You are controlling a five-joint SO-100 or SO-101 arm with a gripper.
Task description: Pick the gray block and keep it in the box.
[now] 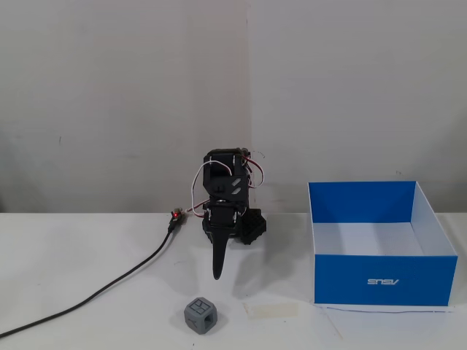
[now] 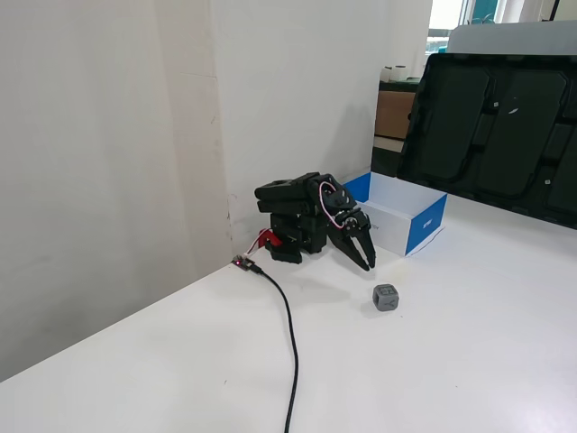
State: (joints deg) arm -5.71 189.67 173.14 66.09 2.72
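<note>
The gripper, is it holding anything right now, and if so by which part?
Nothing is held. The gripper hangs empty with its jaws apart, and the gray block sits on the table, clear of it.

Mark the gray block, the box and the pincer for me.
gray block [image 1: 203, 314]: a fixed view, its front face.
box [image 1: 379, 281]: a fixed view, blue front wall by the logo.
pincer [image 2: 367, 264]: a fixed view, between the fingertips.

The black arm sits folded low, its pincer [image 2: 364, 259] angled downward, fingers slightly parted.
</note>
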